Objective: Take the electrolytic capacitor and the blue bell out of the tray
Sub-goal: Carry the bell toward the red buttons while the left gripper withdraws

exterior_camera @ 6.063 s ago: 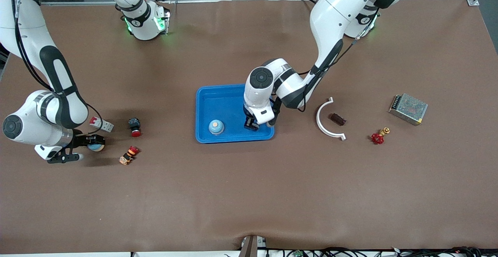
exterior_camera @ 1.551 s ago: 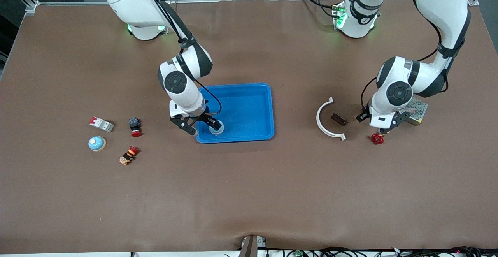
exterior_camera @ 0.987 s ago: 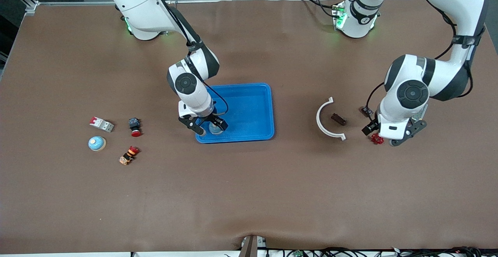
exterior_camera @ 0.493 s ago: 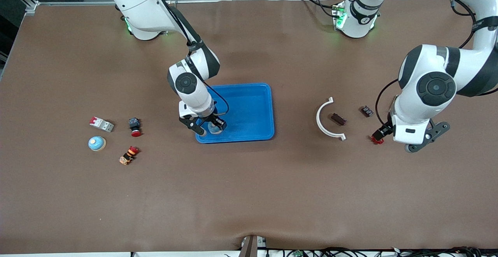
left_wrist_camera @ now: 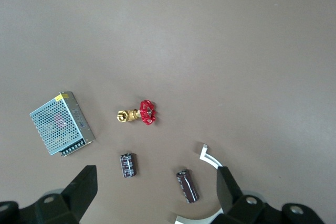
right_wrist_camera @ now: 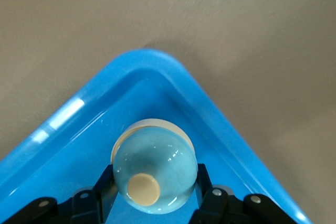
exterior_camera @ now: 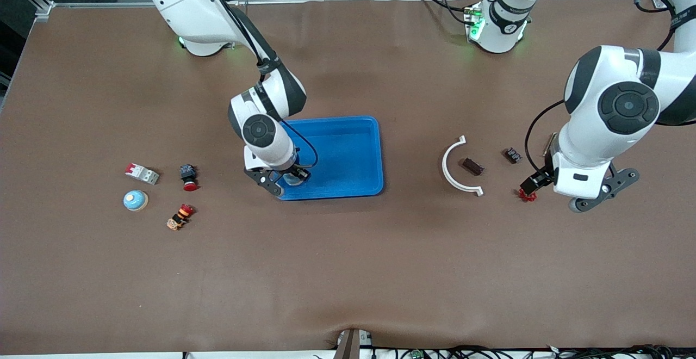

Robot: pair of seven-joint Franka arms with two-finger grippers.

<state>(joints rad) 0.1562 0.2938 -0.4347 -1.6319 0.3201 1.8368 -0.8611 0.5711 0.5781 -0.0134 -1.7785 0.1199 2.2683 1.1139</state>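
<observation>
A light blue bell (right_wrist_camera: 155, 166) with a tan button sits between the fingers of my right gripper (right_wrist_camera: 154, 188), which is shut on its sides. It is in the corner of the blue tray (exterior_camera: 348, 130) nearest the front camera, toward the right arm's end, under the right gripper (exterior_camera: 285, 178). Two dark capacitors (left_wrist_camera: 127, 165) (left_wrist_camera: 188, 185) lie on the table; the longer one (exterior_camera: 472, 166) is inside the white curved bracket (exterior_camera: 454, 166). My left gripper (left_wrist_camera: 155, 196) hangs open and empty high over them, beside the red valve (exterior_camera: 526, 194).
A second blue bell (exterior_camera: 135, 200), a red-and-white breaker (exterior_camera: 142, 173), a red push button (exterior_camera: 188, 177) and an orange-black part (exterior_camera: 180, 217) lie toward the right arm's end. A mesh-covered power supply (left_wrist_camera: 62, 124) lies near the valve (left_wrist_camera: 143, 114).
My right gripper closed on the bell in the tray corner after moving a long way toward the middle of the table. The left arm rose and swung toward its own end of the table, still open.
</observation>
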